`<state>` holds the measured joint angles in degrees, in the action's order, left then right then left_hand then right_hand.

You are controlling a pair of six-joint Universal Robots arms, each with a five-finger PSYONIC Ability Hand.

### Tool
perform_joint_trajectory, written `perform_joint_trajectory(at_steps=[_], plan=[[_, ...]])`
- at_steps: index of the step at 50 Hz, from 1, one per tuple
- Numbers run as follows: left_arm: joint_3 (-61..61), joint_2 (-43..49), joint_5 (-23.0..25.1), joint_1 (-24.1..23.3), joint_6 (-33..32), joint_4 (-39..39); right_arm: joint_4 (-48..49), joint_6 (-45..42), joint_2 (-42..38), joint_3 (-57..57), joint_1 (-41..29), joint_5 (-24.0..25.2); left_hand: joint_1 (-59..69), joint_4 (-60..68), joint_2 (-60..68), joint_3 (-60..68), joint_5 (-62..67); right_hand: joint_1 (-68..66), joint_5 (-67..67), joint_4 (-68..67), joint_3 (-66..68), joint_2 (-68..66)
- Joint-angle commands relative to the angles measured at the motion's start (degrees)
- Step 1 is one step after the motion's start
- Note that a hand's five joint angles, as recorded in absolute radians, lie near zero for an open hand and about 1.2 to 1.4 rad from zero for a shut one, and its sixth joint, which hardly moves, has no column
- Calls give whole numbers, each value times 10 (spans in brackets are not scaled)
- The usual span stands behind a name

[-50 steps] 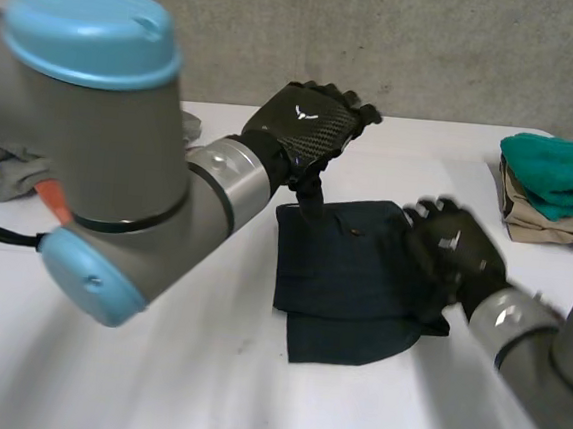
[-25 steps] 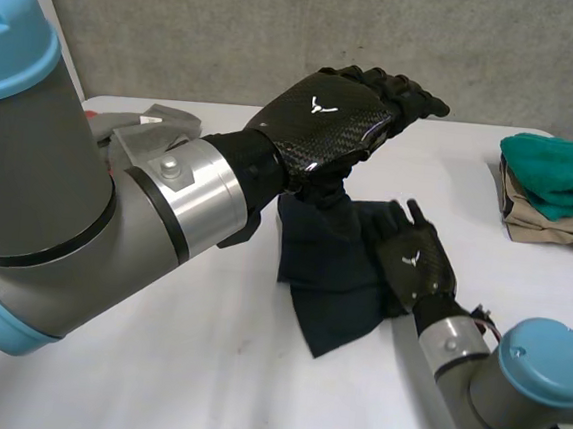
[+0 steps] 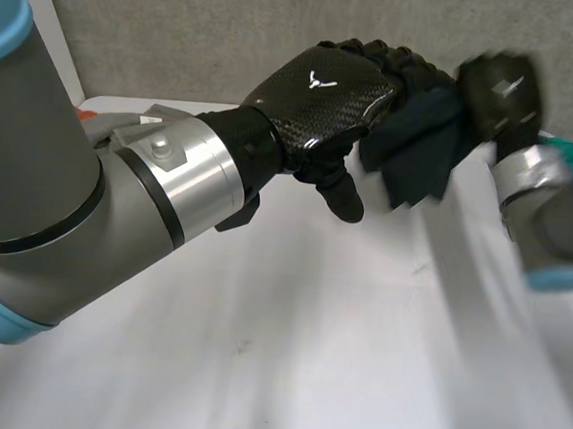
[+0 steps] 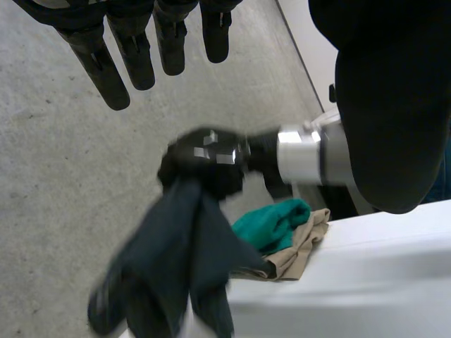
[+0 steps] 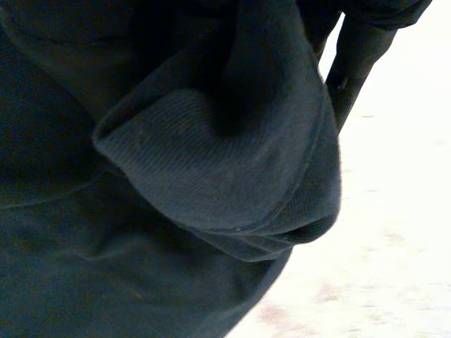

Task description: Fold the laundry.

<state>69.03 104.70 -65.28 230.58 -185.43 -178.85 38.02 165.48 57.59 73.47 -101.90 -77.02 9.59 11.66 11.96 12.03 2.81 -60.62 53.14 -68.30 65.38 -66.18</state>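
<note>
The right hand (image 3: 498,88) is clenched on the dark cloth (image 3: 422,151) and holds it high above the table (image 3: 282,375), so the cloth hangs from the fist in loose folds, clear of the table top. In the right wrist view the cloth (image 5: 176,176) is bunched thick against the palm, with one finger (image 5: 352,63) beside the bundle. I judge that it is held up in this way so that it can be carried over and laid on the stack at the right.

The left hand (image 3: 322,97) is in the air just beside the cloth. Its fingers (image 4: 134,53) are straight and released and grasp nothing. Probably it is only waiting there while the right hand puts the cloth away.

At the far side of the table lies a stack: a teal piece (image 4: 271,222) on a beige piece (image 4: 299,253). Both look folded, so I think the finished laundry is put there.
</note>
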Motion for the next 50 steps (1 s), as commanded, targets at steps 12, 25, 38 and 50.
perform_joint_trajectory(at_steps=[12,25,38,50], plan=[[6,4,1,3,7,0,-81,88,-293,-367,263,93,5,-16,-19,-20,-28,-194,169,-117,146,-138],[13,16,0,4,6,-1,-104,78,-426,-447,320,208,6,-14,-17,-18,-26,161,-186,238,-209,217],[7,9,0,-1,9,-1,-198,82,-181,-278,344,194,6,-15,-17,-18,-26,506,-531,583,-554,562],[-8,6,-24,0,28,-11,-387,-124,-27,-286,396,-55,11,-9,-12,-13,-21,506,-531,583,-554,562]])
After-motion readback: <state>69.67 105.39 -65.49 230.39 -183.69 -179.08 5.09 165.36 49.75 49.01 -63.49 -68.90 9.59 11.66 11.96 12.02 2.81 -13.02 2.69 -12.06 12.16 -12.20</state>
